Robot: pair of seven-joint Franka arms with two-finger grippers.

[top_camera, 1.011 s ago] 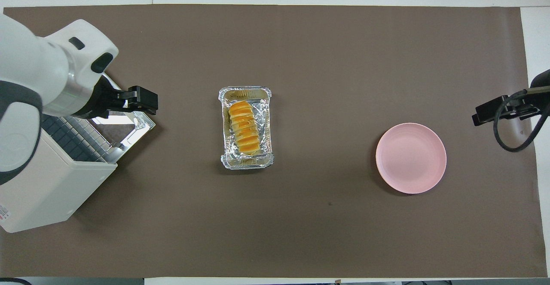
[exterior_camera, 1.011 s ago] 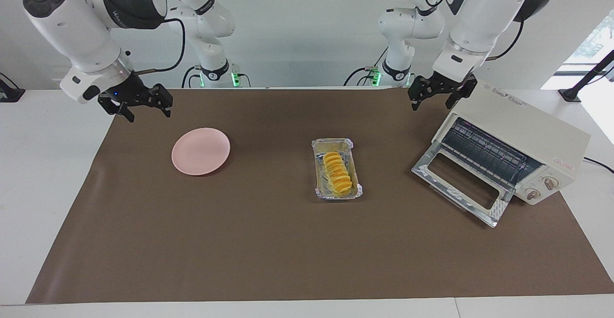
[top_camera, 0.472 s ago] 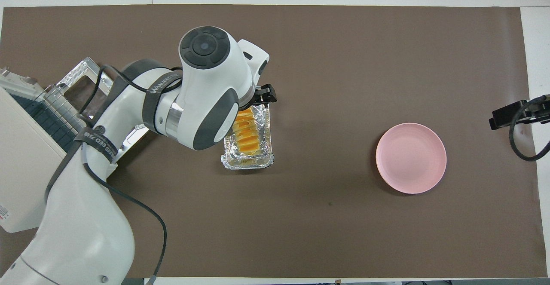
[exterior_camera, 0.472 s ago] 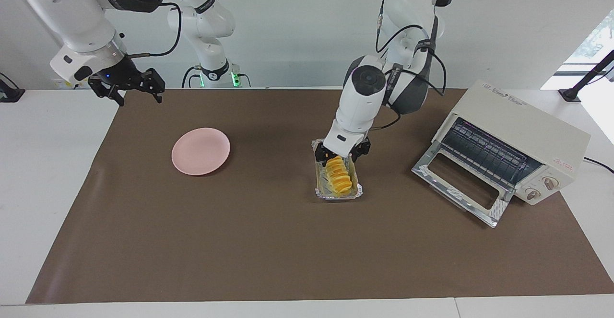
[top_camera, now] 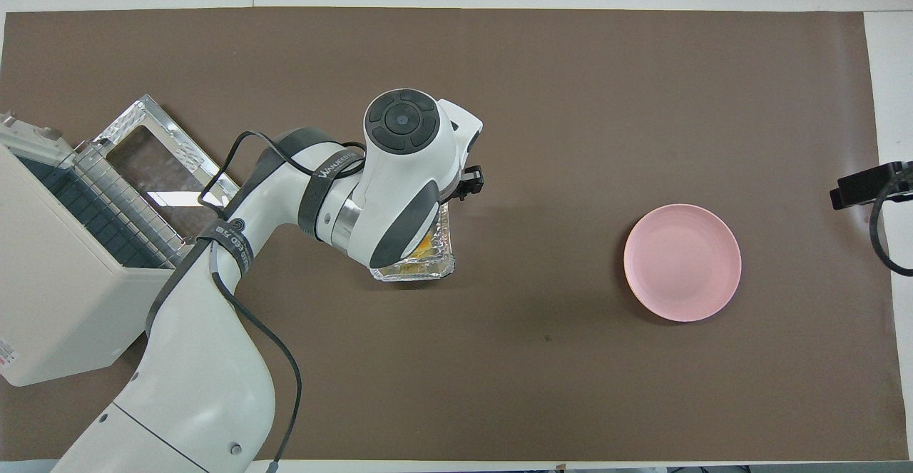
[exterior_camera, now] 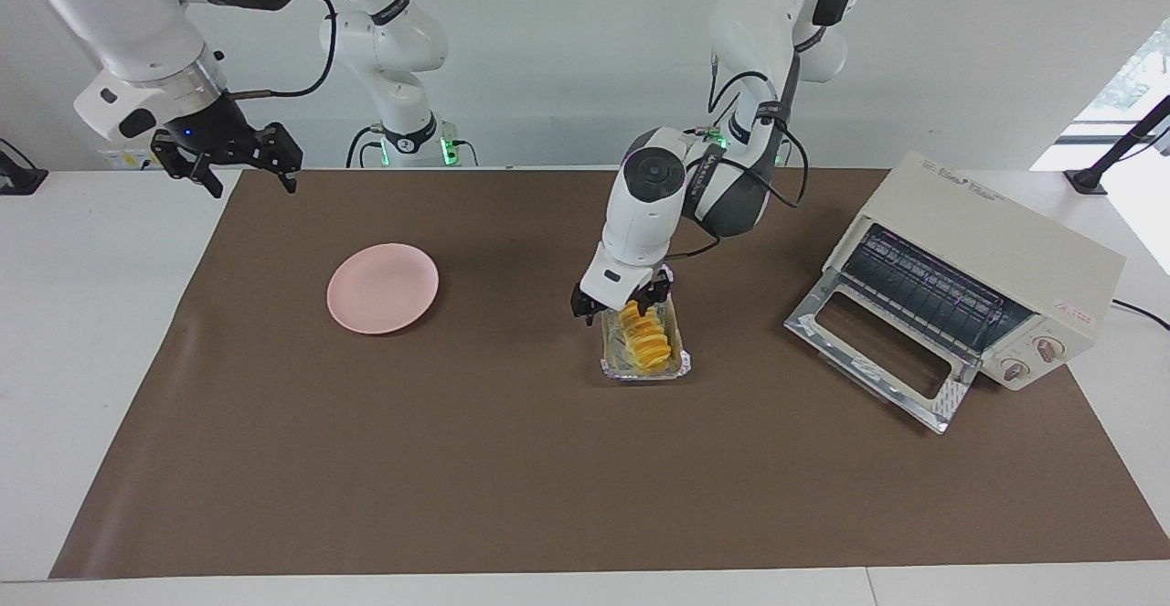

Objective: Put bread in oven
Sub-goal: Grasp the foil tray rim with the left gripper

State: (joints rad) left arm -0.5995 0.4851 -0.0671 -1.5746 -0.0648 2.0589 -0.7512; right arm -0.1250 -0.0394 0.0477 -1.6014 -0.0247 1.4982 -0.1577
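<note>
The bread (exterior_camera: 646,338), a ridged golden-yellow loaf, lies in a silver foil tray (exterior_camera: 675,366) at mid-table. My left gripper (exterior_camera: 620,303) is open and low over the tray's end nearer to the robots, its fingers standing either side of the tray's side rim. In the overhead view the left arm hides most of the bread; only the tray's rim (top_camera: 421,270) and one finger (top_camera: 471,181) show. The cream oven (exterior_camera: 996,249) stands at the left arm's end, its glass door (exterior_camera: 873,350) dropped open. My right gripper (exterior_camera: 228,156) is open and waits raised over the table's edge at the right arm's end.
A round pink plate (exterior_camera: 382,288) lies toward the right arm's end; it also shows in the overhead view (top_camera: 682,262). The oven (top_camera: 64,295) and its open door (top_camera: 160,166) take up the left arm's end. A brown mat (exterior_camera: 457,460) covers the table.
My left arm swung from beside the oven to the foil tray and came down over the bread's end. My right gripper drew back and up toward its table edge.
</note>
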